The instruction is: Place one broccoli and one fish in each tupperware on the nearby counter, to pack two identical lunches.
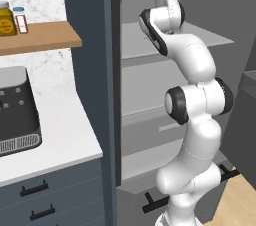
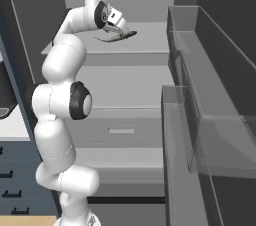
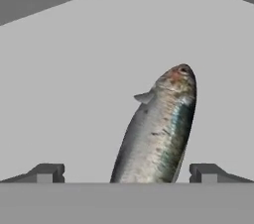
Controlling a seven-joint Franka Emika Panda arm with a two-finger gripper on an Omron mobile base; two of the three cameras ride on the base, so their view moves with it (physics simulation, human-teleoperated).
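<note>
A silvery fish [image 3: 158, 129] with a reddish head lies on the upper shelf [image 2: 150, 45] of the open fridge. In the hand view its head points away from the hand. My gripper [image 3: 126, 173] is open over the middle of its body, with one fingertip [image 3: 47, 172] on each side and a gap between each and the fish. From the right base view the gripper [image 2: 119, 29] hangs just above the dark fish [image 2: 131, 34]. The white counter [image 1: 65, 135] lies left of the fridge. The broccoli and the tupperware are out of view.
A dark toaster-like box [image 1: 15, 110] stands on the counter. Above it a wooden shelf [image 1: 45, 37] carries two jars. The open fridge door with clear bins [image 2: 200, 120] stands to the right. Lower fridge shelves and a drawer [image 2: 120, 130] lie below the hand.
</note>
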